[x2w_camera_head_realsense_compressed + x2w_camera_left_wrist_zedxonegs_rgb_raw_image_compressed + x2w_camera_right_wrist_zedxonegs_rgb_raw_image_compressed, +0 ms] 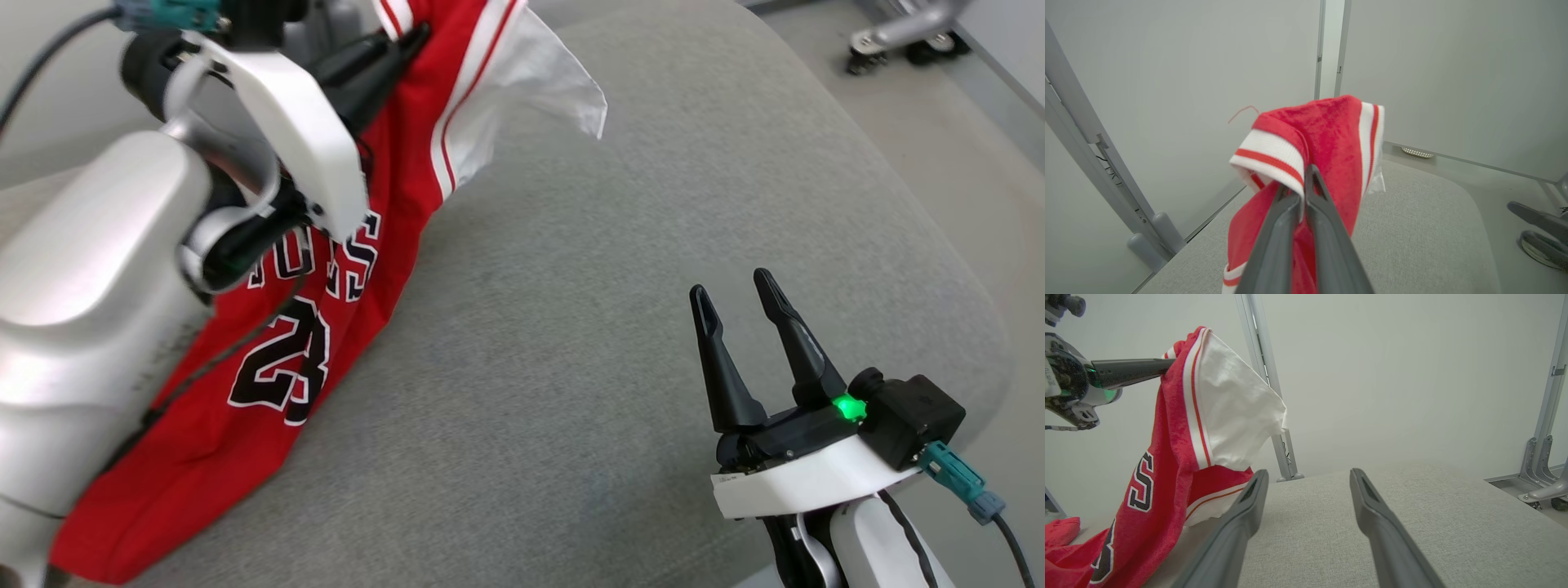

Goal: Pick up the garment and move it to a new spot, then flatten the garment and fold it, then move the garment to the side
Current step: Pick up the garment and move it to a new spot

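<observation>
Garment (269,359), head view: we see a red jersey with white trim and a black number. Its top end is up in the air. Its bottom end lies on the grey surface (653,204), on our left.
Left end effector (412,41), head view: it is pinched tight on the top edge of the garment and holds it up.
Right end effector (731,287), head view: its two fingers are spread wide with nothing between them. It sits low on our right, well apart from the garment.
Left wrist view: we see the two dark fingers squeezed together on the striped white-and-red trim. Red cloth flops over the tips.
Right wrist view: we look past the spread fingers at bare grey surface. The garment hangs off to one side, and a white part sticks out from it.
Done so far: we think the pick-up is done, because the garment is lifted.
Left to do: we think we must put it down in a new spot, smooth it flat, fold it and move it to the side.
</observation>
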Robot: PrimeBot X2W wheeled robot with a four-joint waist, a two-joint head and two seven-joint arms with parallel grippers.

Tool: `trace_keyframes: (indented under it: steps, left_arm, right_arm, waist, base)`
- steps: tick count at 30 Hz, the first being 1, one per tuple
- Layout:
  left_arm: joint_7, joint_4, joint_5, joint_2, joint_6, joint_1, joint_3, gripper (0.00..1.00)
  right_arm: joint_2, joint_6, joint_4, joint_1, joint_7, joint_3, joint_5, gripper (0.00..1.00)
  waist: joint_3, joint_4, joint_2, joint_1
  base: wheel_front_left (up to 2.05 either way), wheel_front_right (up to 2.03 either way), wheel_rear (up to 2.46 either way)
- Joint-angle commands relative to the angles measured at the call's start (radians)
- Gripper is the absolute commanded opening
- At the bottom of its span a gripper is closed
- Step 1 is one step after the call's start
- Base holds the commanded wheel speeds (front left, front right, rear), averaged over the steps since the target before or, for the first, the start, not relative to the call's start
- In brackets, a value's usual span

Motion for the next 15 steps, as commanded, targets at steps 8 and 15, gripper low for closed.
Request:
trace_keyframes:
  steps: [8, 15]
  left_arm:
    - [-0.119, 0.165, 0.009, -0.129, -0.001, 0.035, -0.085, 1.00]
    - [-0.181, 0.211, -0.021, -0.143, -0.001, 0.014, -0.165, 1.00]
  right_arm:
    - [-0.003, 0.002, -0.011, -0.011, -0.001, 0.004, 0.009, 1.00]
    - [-0.003, 0.002, 0.003, -0.006, -0.001, -0.031, -0.027, 1.00]
  waist:
    - [0.060, -0.065, 0.0000, 0.0000]
    - [0.046, 0.015, 0.0000, 0.0000]
  base:
    - [0.00, 0.00, 0.00]
    - [0.00, 0.00, 0.00]
